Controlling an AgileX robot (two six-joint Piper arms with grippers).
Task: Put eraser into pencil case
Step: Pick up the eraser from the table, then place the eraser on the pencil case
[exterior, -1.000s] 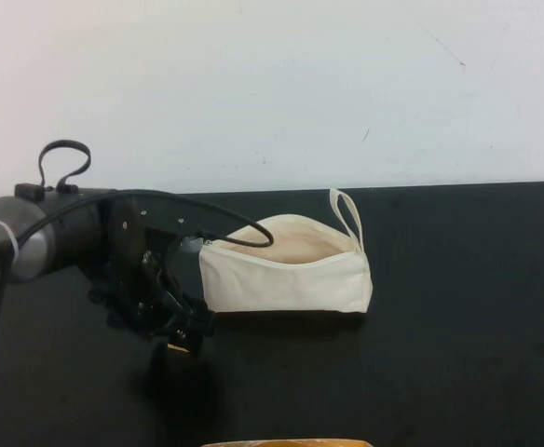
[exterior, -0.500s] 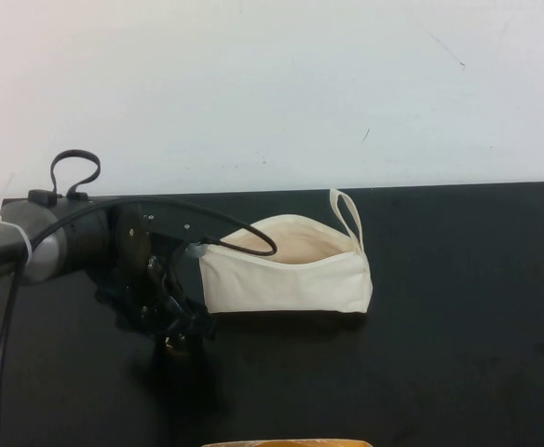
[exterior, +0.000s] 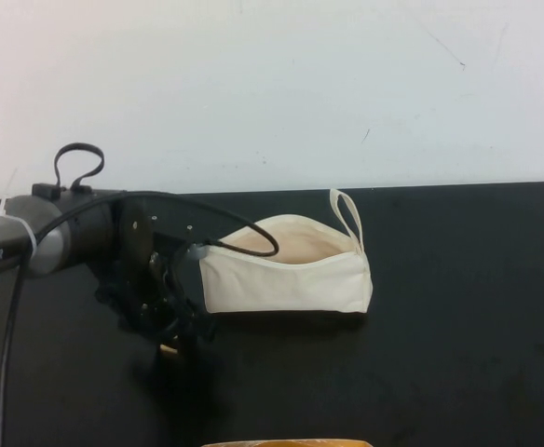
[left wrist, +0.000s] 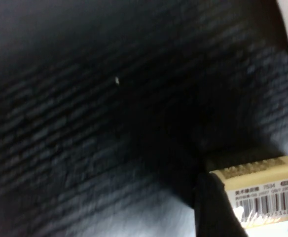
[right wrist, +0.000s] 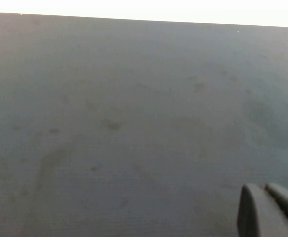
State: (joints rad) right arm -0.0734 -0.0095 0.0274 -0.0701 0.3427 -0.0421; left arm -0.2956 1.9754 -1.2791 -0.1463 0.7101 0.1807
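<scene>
The pencil case point(exterior: 286, 270) is a cream-white zip pouch standing on the black table, its top open and its loop strap point(exterior: 348, 216) at the right end. My left gripper point(exterior: 172, 341) hangs low over the table just left of and in front of the pouch's left end, shut on the eraser point(exterior: 168, 348). In the left wrist view the eraser point(left wrist: 260, 190) is a tan-yellow block with a white barcode label, with a dark finger point(left wrist: 217, 210) against its side. My right gripper point(right wrist: 272, 210) shows only in its wrist view, fingers together over bare table.
The black table point(exterior: 458, 307) runs back to a white wall point(exterior: 272, 84). The left arm's black cable point(exterior: 244, 233) arches over the pouch's left end. A tan object point(exterior: 286, 443) peeks in at the bottom edge of the high view.
The left arm has shifted slightly and its gripper has closed on the eraser. The pouch has not moved.
</scene>
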